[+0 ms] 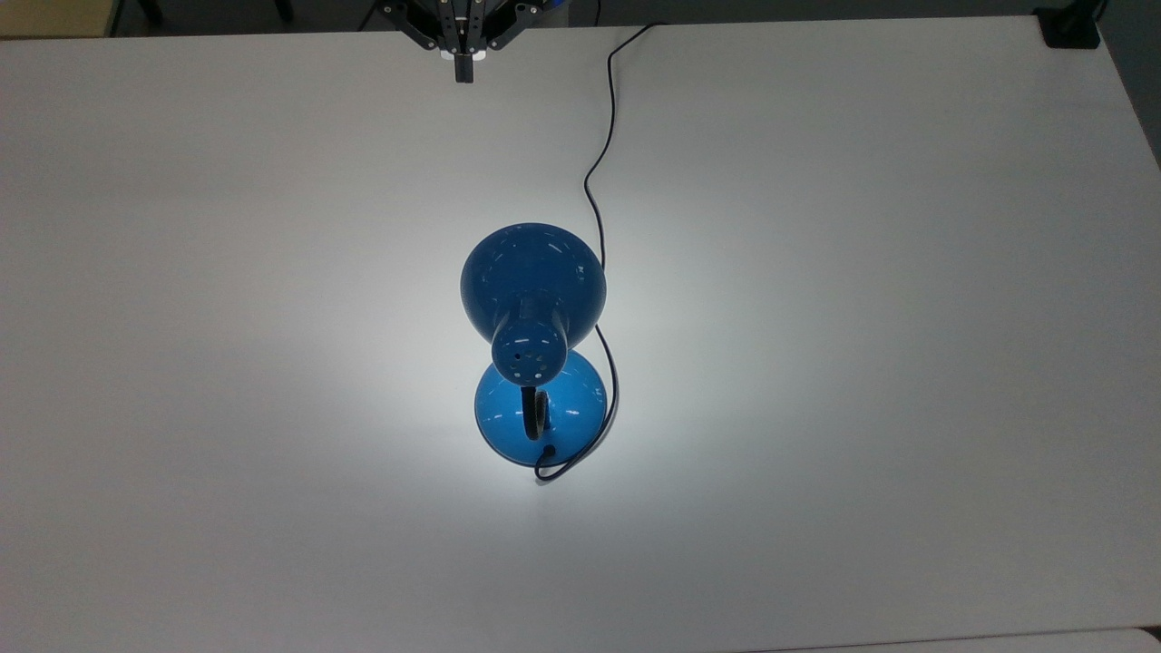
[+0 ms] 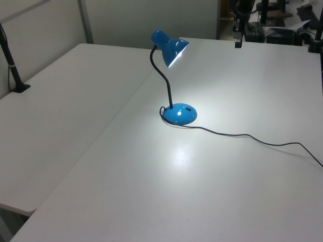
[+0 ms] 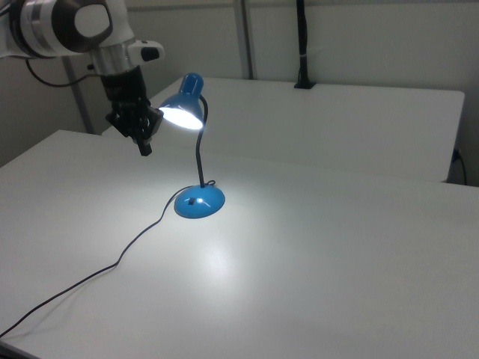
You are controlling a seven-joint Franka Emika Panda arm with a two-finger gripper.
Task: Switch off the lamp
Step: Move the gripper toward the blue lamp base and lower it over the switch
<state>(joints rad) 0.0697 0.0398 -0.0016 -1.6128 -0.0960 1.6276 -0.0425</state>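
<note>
Arm (image 3: 67,26): white rounded shells with a grey round cap at the joint, and a white tab sticking out toward the right view's right. Black cable trails off the arm at the right view's left. Below it a black wrist section. Gripper (image 3: 144,146): black, angular, with thin linkage bars that fan out from a narrow dark tip (image 1: 463,68) in the top view. Small pale patch just above that tip.
</note>
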